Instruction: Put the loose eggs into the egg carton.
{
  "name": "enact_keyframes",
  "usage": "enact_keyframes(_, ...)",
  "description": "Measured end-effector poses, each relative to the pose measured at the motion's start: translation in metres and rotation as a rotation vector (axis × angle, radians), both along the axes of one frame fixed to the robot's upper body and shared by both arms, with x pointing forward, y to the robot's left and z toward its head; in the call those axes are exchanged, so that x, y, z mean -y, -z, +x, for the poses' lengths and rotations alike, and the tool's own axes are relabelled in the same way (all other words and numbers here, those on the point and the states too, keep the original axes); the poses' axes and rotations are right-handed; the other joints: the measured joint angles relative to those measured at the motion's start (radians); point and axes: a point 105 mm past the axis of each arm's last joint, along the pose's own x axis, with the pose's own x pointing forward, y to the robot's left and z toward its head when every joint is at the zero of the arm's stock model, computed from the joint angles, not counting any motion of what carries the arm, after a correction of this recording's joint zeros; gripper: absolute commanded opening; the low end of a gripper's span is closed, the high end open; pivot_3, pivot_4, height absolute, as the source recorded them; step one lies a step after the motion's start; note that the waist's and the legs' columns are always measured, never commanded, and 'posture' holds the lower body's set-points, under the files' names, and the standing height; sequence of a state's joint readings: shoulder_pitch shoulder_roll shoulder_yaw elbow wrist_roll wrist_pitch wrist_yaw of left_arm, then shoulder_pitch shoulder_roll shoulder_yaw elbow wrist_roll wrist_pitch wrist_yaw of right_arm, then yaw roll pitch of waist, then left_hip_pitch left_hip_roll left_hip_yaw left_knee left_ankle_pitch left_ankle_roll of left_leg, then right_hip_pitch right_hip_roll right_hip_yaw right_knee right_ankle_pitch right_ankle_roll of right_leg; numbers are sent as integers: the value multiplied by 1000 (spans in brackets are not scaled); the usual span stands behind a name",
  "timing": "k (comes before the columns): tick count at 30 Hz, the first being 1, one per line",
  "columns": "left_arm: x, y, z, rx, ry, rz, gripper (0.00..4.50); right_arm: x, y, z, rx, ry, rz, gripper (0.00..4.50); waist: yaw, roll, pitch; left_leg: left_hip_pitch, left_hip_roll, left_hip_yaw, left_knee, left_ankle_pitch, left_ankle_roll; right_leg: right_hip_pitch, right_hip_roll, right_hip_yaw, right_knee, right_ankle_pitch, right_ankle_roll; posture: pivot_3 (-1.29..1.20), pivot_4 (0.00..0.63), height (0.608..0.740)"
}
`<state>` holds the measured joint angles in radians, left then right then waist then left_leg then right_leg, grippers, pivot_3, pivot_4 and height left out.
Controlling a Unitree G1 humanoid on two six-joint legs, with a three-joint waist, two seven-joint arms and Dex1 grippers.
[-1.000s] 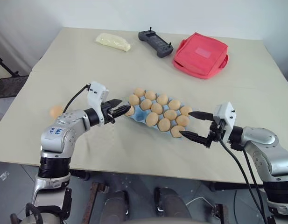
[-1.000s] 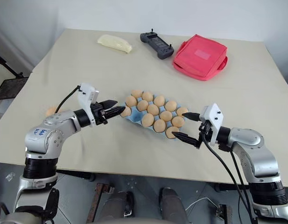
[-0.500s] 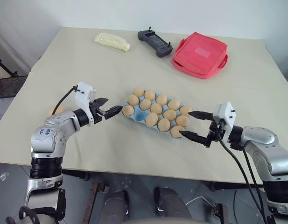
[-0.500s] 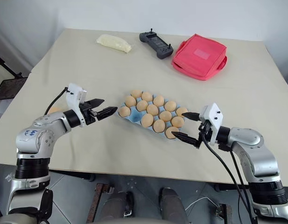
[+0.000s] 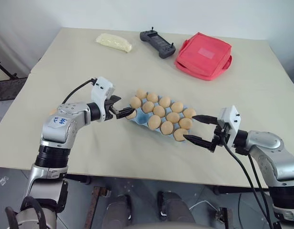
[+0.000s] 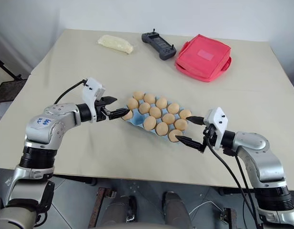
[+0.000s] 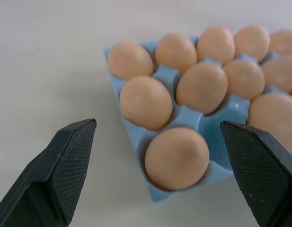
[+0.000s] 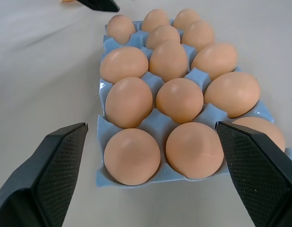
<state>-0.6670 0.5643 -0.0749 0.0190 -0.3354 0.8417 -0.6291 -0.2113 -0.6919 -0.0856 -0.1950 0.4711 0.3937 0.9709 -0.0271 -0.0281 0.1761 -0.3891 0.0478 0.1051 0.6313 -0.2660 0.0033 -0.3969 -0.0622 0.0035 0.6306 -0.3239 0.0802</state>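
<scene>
Left wrist view, first inspector: the light blue moulded egg carton lies near the middle of the pale desk. Smooth tan-orange eggs sit in almost all of its round cups.

Second inspector: Any cup unfilled?

First inspector: One, apparently. It is on the long side nearest the robot, next to the corner egg at the carton's left end. A black finger partly hides it, so the finding is provisional.

Second inspector: The jaws?

First inspector: The left gripper has its jaws wide apart and empty. They stand either side of that corner egg and clear of it. The right gripper is also spread wide and holds nothing, facing the carton's right end.

Second inspector: Work outstanding?

First inspector: Judged nearly complete, with one egg probably left to place. A tan-orange sliver beyond the left jaws may be that egg. This cannot be confirmed.
</scene>
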Motion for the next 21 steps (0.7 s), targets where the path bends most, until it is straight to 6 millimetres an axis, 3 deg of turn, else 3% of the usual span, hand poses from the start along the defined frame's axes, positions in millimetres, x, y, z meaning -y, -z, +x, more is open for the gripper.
enact_keyframes(7, 1, 1, 7, -22, -4, 125, 4460, 0, 0, 1, 3, 6, 1, 4500, 2, 0, 0, 0, 0, 0, 1, 0, 0, 0, 0, 0, 0, 0, 0, 0, 150, 740)
enact_keyframes(19, 9, 6, 9, -37, 14, 122, 4460, 1, 1, 1, 1, 24, 2, 4500, 2, 0, 0, 0, 0, 0, 2, 0, 0, 0, 0, 0, 1, 0, 0, 0, 150, 740)
enact_keyframes(21, 10, 7, 9, -36, 18, 123, 4058, 1, 1, 1, 2, 24, 2, 4500, 2, 0, 0, 0, 0, 0, 2, 0, 0, 0, 0, 0, 2, 0, 0, 0, 150, 740)
